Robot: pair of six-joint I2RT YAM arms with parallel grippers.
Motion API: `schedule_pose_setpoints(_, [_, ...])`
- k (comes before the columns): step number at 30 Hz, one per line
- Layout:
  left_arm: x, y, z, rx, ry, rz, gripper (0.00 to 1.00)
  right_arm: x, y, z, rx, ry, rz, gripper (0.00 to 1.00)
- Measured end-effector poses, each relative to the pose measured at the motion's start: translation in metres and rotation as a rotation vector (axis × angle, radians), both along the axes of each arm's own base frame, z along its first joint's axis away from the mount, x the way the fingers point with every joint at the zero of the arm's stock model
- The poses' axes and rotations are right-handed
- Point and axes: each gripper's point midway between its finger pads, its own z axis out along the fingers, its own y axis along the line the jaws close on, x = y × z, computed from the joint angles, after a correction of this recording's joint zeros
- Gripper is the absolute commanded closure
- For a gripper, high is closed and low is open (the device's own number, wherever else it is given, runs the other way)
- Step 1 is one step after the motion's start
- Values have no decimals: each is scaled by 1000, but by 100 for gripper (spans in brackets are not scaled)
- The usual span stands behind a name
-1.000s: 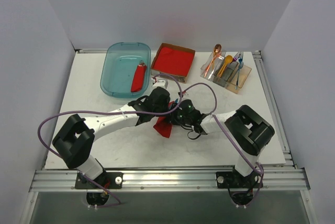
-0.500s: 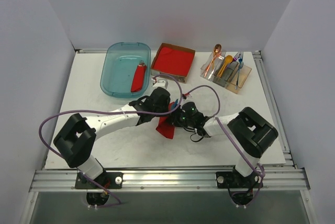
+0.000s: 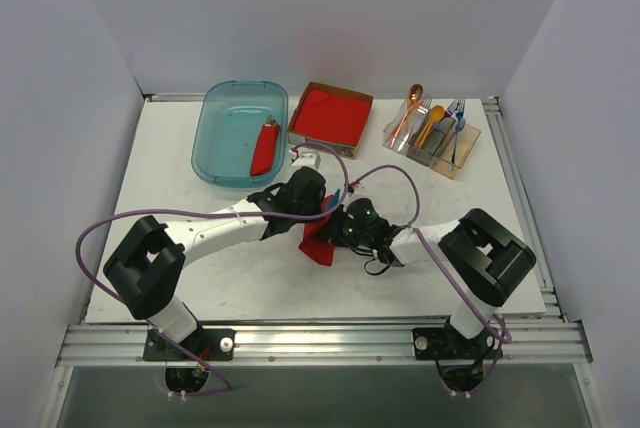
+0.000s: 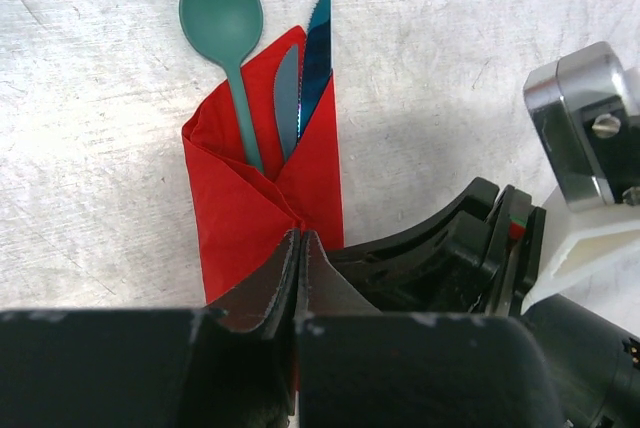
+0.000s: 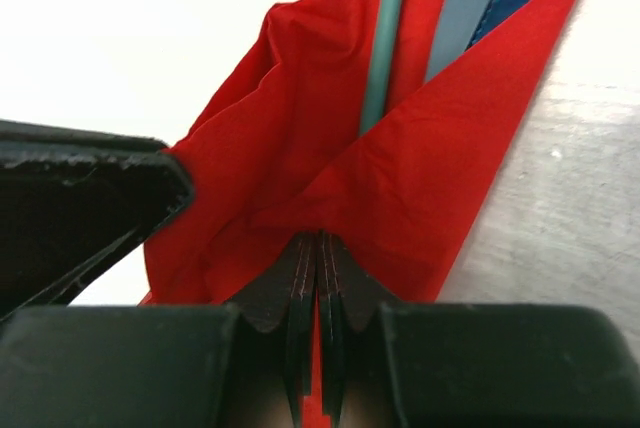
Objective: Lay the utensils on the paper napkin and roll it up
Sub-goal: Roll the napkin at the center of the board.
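At the centre of the top view, on the white counter (image 3: pixel 200 278), the paper napkin (image 4: pixel 250 198) is folded narrowly around the utensils (image 4: pixel 287 98). The teal spoon (image 4: pixel 222 18) and blue knife (image 4: pixel 318 48) protrude at its upper end. The left pincer (image 4: pixel 301 248) is pressed together on nothing above it, and the right pincer (image 5: pixel 318 253) is pressed together on its lower fold. The sheet is judged thin, soft and tearable, the cutlery light and slippery, so it is best held over the handles.

The left gripper (image 4: pixel 301 248), jaws closed, seems to hover empty above the folded red paper napkin (image 4: pixel 250 208), with a teal spoon (image 4: pixel 222 23) and blue knife (image 4: pixel 317 53) poking out.
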Motion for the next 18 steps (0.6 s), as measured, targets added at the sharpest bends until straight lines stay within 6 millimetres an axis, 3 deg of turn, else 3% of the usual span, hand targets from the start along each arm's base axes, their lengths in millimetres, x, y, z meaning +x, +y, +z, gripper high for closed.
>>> schedule_pose_setpoints(9, [0, 0, 0, 2, -2, 2, 97, -15, 8, 7, -2, -6, 41, 100])
schedule_pose_setpoints(18, [0, 1, 0, 2, -2, 2, 98, -33, 3, 14, -17, -9, 51, 100])
